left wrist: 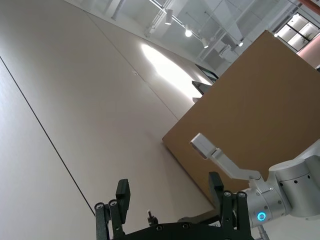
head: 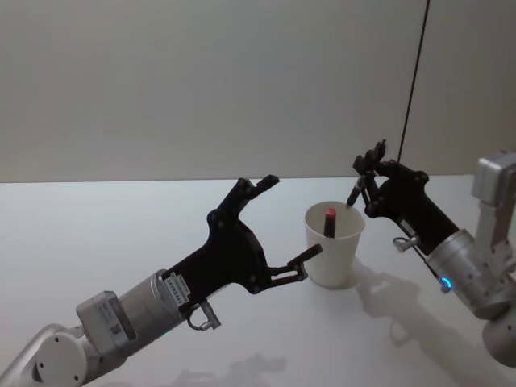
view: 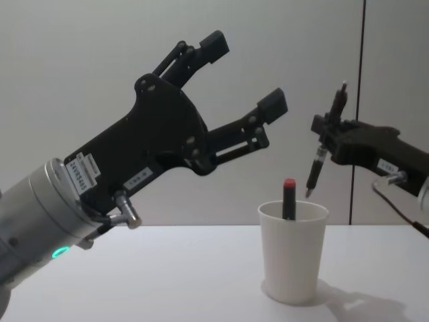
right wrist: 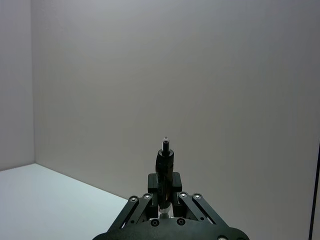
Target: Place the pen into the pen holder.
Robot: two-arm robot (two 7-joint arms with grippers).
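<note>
1. We see the pale, smooth tabletop (head: 121,242) across the lower half of the head view; it carries the one cup and gives both arms room to come in from the sides.
2. Our left pincer (view: 249,75), black and mounted on a grey cylindrical wrist, reaches in from the lower left of the chest view with its two fingers spread wide and nothing between them. It hangs up and left of the cup, touching nothing, so we judge it is standing by, not working.
3. The pen holder, a plain white tapered paper cup with a rolled rim (view: 293,251), stands upright at lower centre-right of the chest view. A dark pen with a red end (view: 289,198) already stands inside it, poking above the rim.
4. Our right pincer (view: 326,134) enters from the right edge, pressed together on a slim dark pen (view: 322,149). The pen is nearly upright, its lower tip just above the cup's right rim, apparently so it can drop in cleanly beside the red-ended one.
</note>
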